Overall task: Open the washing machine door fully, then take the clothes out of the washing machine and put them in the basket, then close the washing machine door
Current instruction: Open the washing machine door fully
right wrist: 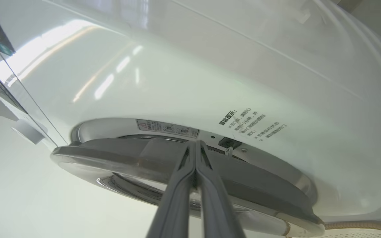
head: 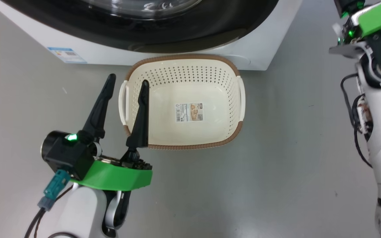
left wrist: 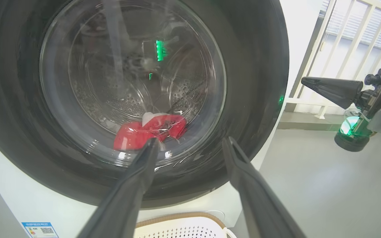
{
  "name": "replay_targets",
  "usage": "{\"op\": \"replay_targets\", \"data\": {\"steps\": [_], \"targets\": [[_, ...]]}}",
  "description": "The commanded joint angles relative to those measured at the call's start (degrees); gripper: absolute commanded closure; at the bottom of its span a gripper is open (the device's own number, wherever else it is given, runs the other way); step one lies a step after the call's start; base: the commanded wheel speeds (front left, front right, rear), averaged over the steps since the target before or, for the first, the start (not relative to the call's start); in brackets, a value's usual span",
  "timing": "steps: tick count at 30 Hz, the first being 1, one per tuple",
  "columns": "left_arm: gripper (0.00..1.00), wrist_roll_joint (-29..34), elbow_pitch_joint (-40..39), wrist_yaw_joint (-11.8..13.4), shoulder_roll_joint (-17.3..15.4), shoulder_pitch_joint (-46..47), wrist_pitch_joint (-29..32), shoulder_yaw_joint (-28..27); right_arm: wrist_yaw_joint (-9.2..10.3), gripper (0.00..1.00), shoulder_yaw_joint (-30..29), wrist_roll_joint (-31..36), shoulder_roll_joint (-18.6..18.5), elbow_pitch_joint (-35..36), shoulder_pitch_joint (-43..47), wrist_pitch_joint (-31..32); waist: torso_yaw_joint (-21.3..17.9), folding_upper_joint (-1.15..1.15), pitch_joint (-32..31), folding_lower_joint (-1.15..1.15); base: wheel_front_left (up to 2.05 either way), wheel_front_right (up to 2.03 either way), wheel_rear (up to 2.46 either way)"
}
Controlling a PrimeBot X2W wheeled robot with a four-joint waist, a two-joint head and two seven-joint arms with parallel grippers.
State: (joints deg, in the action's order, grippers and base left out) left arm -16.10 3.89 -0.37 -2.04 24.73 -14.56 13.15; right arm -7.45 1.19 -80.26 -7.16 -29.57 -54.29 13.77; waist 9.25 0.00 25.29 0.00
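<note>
Nearest, the left gripper (head: 128,79) hovers low with its two dark fingers spread wide and nothing between them; one finger crosses the left rim of the perforated basket (head: 193,74) in the head view. The basket stands on the grey floor just in front of the washing machine (head: 260,43), and only a paper label (head: 190,112) lies on its floor. Above it is the washing machine door (left wrist: 253,99). Through its glass the red and white clothes (left wrist: 144,132) lie at the bottom of the steel drum (left wrist: 127,102).

At the door's edge the right gripper (right wrist: 195,143) has its fingers pressed together into one point, which is set against the rim near the latch recess. The door may be cracked slightly ajar there, though the right wrist view is too oblique to be sure.

The step in hand looks like the first one, opening the door. Next, the closed tips probably need to catch behind the rim and swing it outward along its hinge arc, while the left arm keeps out of its path
</note>
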Motion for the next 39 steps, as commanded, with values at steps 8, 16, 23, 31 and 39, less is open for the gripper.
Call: {"op": "replay_targets", "data": {"steps": [8,16,23,31,39], "targets": [[0.00,-0.1,-1.8,-0.2,-1.1,1.4,-0.4,-1.5,-0.03,1.00,0.8,-2.5,-0.4,-2.4,-6.2,5.9,2.7,0.00,3.1,0.00,0.00,0.00,0.00],[0.00,-0.1,-1.7,-0.4,-1.0,1.8,-0.4,-1.3,-0.03,1.00,1.9,-2.2,-0.6,-5.8,-10.9,8.4,3.9,0.00,4.5,0.00,0.00,0.00,0.00],[0.00,-0.3,-0.4,-0.6,-0.9,2.3,-0.4,-1.1,-0.03,1.00,2.6,-1.7,-1.0,-8.3,-13.3,9.7,5.0,0.00,5.0,0.00,0.00,0.00,0.00],[0.00,-0.2,-0.1,-0.5,-0.9,2.4,-0.4,-0.7,-0.03,1.00,4.5,-0.7,-1.6,-10.1,-15.0,13.4,5.6,0.00,5.4,0.00,0.00,0.00,0.00],[0.00,0.2,0.0,-0.3,-0.8,2.4,-0.4,-1.0,-0.03,1.00,4.9,-1.7,-1.2,-9.2,-15.0,17.0,5.1,0.00,5.2,0.00,0.00,0.00,0.00]]}}
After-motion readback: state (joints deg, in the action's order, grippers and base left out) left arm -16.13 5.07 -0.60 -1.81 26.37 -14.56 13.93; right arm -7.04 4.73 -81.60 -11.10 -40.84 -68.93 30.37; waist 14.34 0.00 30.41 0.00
